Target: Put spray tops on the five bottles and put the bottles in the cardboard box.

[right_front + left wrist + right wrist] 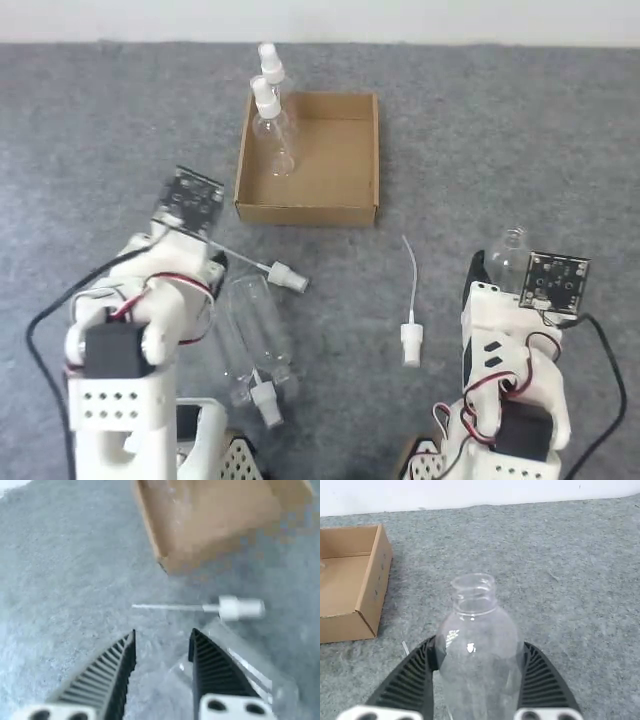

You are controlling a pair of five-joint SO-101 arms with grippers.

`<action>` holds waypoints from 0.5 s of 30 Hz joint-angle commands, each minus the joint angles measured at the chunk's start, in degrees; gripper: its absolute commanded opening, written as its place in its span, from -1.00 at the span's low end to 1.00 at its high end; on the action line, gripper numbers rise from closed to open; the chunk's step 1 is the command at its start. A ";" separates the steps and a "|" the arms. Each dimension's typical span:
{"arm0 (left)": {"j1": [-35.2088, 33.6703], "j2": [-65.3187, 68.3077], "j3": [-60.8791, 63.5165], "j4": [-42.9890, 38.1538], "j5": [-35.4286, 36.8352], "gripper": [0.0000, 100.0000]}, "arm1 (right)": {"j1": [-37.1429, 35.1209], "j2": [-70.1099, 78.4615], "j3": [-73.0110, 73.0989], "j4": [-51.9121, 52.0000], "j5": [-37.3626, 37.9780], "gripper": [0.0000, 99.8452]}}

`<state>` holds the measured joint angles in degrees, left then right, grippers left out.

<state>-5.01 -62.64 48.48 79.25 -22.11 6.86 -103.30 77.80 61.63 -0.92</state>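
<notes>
Two capped bottles point(280, 150) look settled in the cardboard box point(305, 212); my right jaws clamp an uncapped bottle point(477, 645); left jaws gape above a loose spray top point(239, 608); three to go.

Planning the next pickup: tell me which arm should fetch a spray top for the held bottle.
Left. The left gripper, open, hangs close to a loose spray top; the right gripper is shut on the bottle, which has no top.
</notes>
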 commanded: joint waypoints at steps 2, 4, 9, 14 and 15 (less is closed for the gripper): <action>4.84 0.97 -2.86 3.43 -4.22 -0.68 | 0.66 -0.57 -0.18 -1.36 -0.26 -0.88; 6.15 1.49 -3.12 3.43 -5.10 -0.68 | 0.66 -0.57 -0.18 -1.36 -0.26 -0.88; 7.74 11.43 -4.97 3.60 -7.65 -0.68 | 0.57 -0.57 -0.18 -1.36 -0.26 -0.88; 7.91 23.74 -10.77 3.69 -12.13 -0.68 | 0.57 -0.57 -0.18 -1.36 -0.26 -0.88; 8.35 26.02 -11.91 3.78 -13.19 -0.68 | 0.57 -0.57 0.09 -1.36 -0.26 -0.88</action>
<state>2.55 -42.86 42.07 82.42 -32.22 6.86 -103.30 77.80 61.63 -0.92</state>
